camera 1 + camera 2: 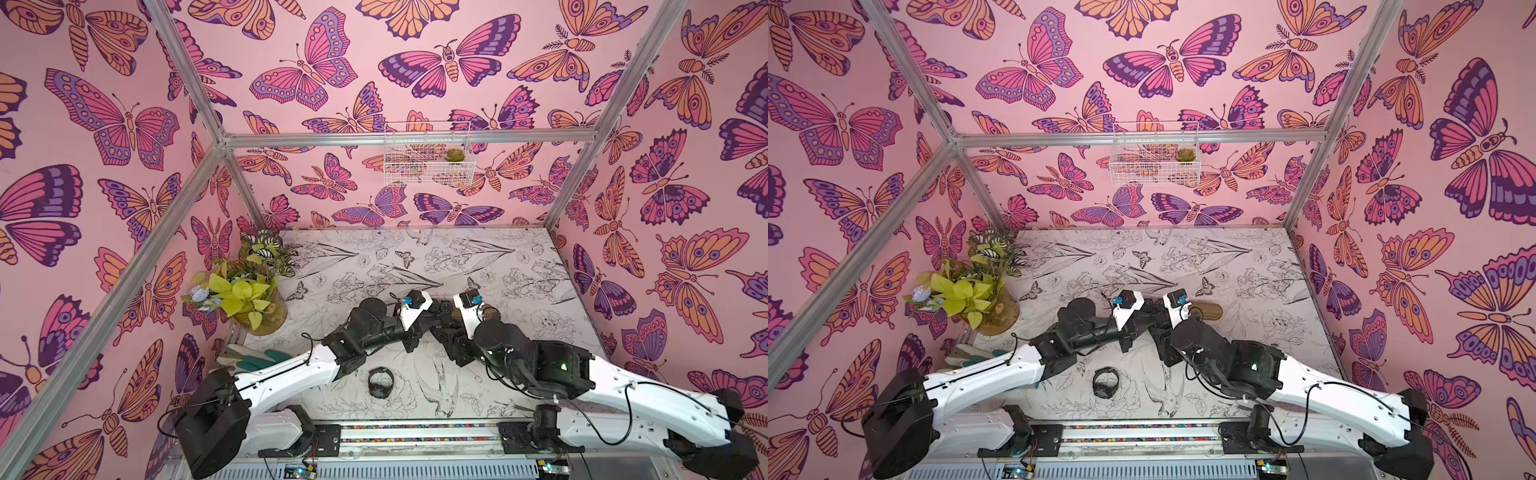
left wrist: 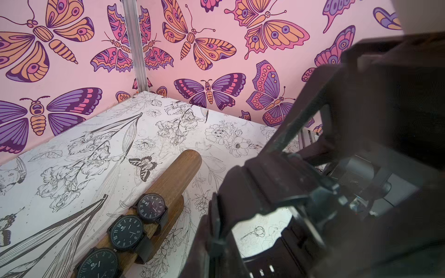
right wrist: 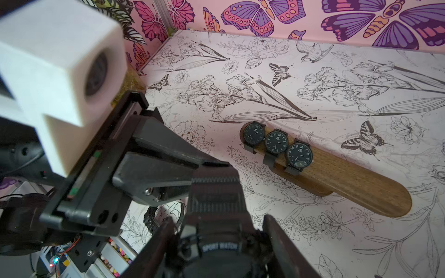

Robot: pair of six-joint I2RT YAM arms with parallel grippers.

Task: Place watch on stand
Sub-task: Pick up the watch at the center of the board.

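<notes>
A black sport watch (image 3: 216, 250) hangs above the table between my two grippers. My left gripper (image 3: 199, 172) is shut on its ribbed strap (image 3: 214, 190), which also shows in the left wrist view beside that gripper (image 2: 215, 237). My right gripper (image 3: 218, 217) has a finger against each side of the watch's case. The stand (image 3: 349, 183) is a long brown wooden bar just beyond, carrying three black round-faced watches (image 3: 277, 142) at one end. Its other half (image 2: 183, 168) is bare. In a top view only the stand's rounded end (image 1: 1210, 311) shows past the arms.
Another black watch (image 1: 380, 382) lies loose on the table near the front edge. A vase of leafy plants (image 1: 249, 291) stands at the left wall, with teal and white gloves (image 1: 257, 359) in front of it. A white wire basket (image 1: 428, 158) hangs on the back wall.
</notes>
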